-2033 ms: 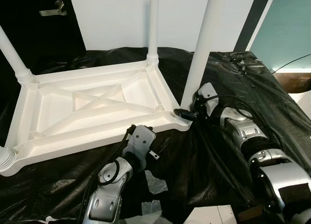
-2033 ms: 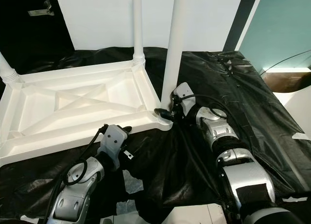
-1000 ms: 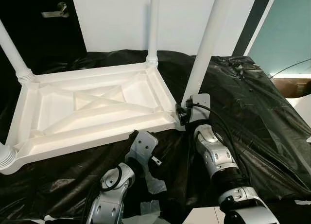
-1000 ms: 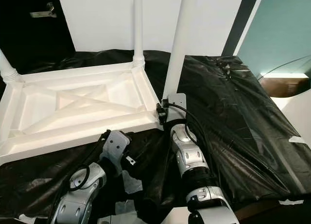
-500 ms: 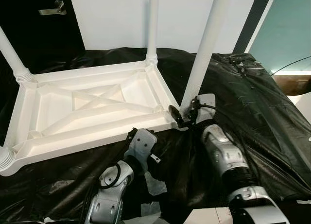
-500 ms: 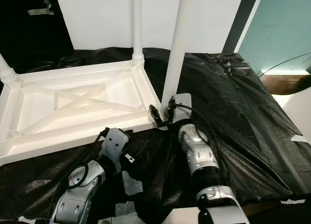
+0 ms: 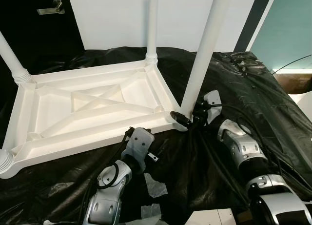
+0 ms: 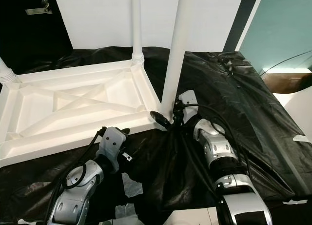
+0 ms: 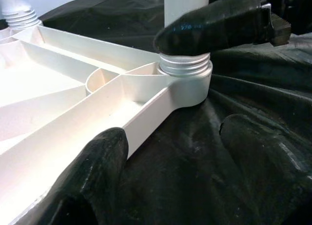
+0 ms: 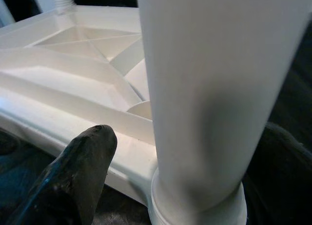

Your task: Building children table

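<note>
A white plastic children's table (image 7: pixel 87 132) lies upside down on a black sheet, with its legs pointing up. My right gripper (image 7: pixel 184 118) is at the base of the near right leg (image 7: pixel 202 54), just above its threaded collar (image 9: pixel 185 69). Its fingers straddle the leg, and in the right wrist view one fingertip (image 10: pixel 90 152) stands a little off the leg, so the gripper is open. My left gripper (image 7: pixel 131 133) rests low at the table's front edge, open and holding nothing, and one of its fingers (image 9: pixel 97 176) lies close to the rim. Another leg (image 7: pixel 152 25) stands at the far corner.
Black plastic sheeting (image 7: pixel 243 88) covers the floor around the table. White paper scraps (image 7: pixel 156 183) lie by my left arm. A dark door with a handle (image 7: pixel 48 9) is at the back left, and beside it is a white wall. A teal panel (image 7: pixel 287 30) stands at the right.
My right wrist has turned only slightly at the base of the near right leg. The left arm has barely moved.
</note>
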`<state>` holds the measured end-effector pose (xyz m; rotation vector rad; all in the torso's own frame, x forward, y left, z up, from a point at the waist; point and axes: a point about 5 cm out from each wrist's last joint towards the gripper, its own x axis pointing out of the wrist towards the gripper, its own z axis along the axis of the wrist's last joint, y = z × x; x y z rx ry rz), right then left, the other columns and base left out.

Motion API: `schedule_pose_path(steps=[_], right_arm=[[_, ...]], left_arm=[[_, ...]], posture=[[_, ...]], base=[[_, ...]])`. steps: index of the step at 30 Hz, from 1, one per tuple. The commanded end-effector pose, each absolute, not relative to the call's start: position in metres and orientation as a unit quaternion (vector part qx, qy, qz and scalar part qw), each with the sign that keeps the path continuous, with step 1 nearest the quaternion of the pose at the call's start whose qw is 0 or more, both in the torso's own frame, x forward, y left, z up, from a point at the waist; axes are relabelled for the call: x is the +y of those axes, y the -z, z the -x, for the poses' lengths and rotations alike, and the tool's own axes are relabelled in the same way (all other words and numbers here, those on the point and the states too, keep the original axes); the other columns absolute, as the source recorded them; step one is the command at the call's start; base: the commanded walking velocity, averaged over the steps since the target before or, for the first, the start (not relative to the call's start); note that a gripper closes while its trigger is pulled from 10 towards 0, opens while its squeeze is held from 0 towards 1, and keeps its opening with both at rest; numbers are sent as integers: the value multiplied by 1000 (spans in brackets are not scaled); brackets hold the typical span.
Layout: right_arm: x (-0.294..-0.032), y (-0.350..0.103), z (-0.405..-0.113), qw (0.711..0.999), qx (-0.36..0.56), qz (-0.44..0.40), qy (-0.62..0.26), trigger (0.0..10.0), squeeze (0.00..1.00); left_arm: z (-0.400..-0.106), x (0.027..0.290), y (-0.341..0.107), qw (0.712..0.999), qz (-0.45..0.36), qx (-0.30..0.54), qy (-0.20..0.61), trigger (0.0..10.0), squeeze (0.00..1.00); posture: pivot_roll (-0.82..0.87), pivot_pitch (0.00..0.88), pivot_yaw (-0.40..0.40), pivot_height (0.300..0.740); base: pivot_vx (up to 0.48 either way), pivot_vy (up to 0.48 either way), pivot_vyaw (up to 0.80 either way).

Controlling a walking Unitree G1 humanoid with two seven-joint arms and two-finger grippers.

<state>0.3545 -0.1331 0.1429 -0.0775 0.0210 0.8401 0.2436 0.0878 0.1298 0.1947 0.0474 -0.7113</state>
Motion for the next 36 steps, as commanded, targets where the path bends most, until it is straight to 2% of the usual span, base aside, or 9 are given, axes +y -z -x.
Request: schedule_pose_path(steps=[1,13,14,16,17,21,30,31,36], right_arm=[[-135,-146,-358,900,17,65,-430,10000,0],[-131,-152,-368,860,42,146,-487,10000,0],[-130,-152,-369,858,44,149,-489,4039,0],[-130,-152,-369,858,44,149,-489,4039,0],[-129,-152,-369,855,46,153,-493,0,0],[-130,-149,-369,853,53,153,-496,0,0],[-135,-138,-367,877,65,128,-459,0,0],[-135,-135,-368,887,69,121,-441,10000,0],[-134,-126,-370,924,82,92,-363,10000,0]], left_arm=[[-248,91,-132,948,-101,17,300,10000,0],[-247,93,-133,950,-104,17,294,10000,0],[-247,93,-133,950,-106,17,293,10000,0],[-247,93,-133,950,-106,17,293,10000,0],[-246,93,-133,951,-106,16,291,10000,0],[-245,94,-132,952,-105,17,285,10000,0],[-242,85,-129,951,-96,20,293,10000,0],[-243,85,-130,951,-95,19,295,10000,0],[-244,85,-130,949,-97,18,300,10000,0]], posture=[[154,28,-59,740],[188,22,-62,740],[199,23,-69,740],[199,23,-69,740],[202,22,-72,740],[210,22,-84,740],[192,16,-84,740],[189,16,-83,740],[180,18,-78,740]], base=[[0,0,0],[0,0,0],[0,0,0],[0,0,0],[0,0,0],[0,0,0],[0,0,0],[0,0,0],[0,0,0]])
